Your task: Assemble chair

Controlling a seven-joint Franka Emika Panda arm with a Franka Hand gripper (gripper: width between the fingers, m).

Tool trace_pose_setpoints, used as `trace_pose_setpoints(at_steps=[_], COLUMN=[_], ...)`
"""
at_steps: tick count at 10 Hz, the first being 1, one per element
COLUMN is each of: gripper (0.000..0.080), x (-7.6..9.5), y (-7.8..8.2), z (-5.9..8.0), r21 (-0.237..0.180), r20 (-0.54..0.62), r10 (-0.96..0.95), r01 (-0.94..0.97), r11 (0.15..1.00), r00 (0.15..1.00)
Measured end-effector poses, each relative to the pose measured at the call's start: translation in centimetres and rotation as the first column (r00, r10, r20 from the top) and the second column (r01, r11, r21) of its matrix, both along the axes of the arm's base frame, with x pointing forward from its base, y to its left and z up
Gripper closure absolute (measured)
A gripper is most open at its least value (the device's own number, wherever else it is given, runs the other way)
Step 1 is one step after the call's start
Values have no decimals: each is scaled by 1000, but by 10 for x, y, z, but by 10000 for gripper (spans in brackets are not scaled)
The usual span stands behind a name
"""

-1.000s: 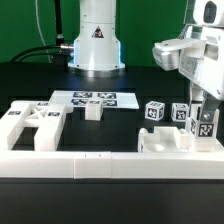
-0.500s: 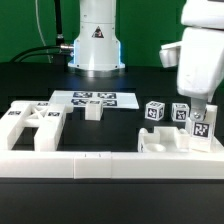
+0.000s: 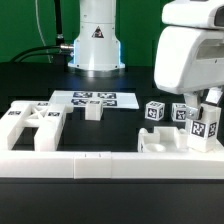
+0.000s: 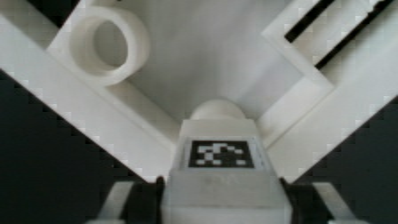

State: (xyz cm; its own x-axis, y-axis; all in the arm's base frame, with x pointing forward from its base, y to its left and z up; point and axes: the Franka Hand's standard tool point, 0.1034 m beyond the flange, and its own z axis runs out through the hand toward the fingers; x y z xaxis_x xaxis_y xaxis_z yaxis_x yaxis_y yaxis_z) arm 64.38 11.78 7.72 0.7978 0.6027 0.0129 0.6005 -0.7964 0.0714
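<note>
In the exterior view, a tagged leg piece (image 3: 204, 128) is gripped by the end effector (image 3: 206, 108) at the scene's 3 o'clock, low over the table (image 3: 122, 126) and standing on the right end of a low white chair part (image 3: 163, 141). Tagged cubes (image 3: 155, 112) stand at the leg's 10 o'clock, and the slotted panel (image 3: 30, 125) lies well apart at the scene's 9 o'clock. The step is judged to be screwing a leg into its socket, so letting go to take a new grip is called for next. In the wrist view, the jaws are seen partly open and clamped on the leg's flanks. Its tag (image 4: 222, 153) is turned to the camera, and a white part with a round hole (image 4: 96, 46) lies beyond its rounded tip.
</note>
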Motion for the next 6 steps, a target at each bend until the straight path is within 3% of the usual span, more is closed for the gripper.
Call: trace_pose_setpoints(at_steps=[3, 6], gripper=[507, 508], x=[-1, -2], y=[3, 6], z=[-1, -2], r21=[39, 79], r20=[1, -27], r10=[-363, -691], r01=[362, 690], r11=[931, 719], r00=[932, 723])
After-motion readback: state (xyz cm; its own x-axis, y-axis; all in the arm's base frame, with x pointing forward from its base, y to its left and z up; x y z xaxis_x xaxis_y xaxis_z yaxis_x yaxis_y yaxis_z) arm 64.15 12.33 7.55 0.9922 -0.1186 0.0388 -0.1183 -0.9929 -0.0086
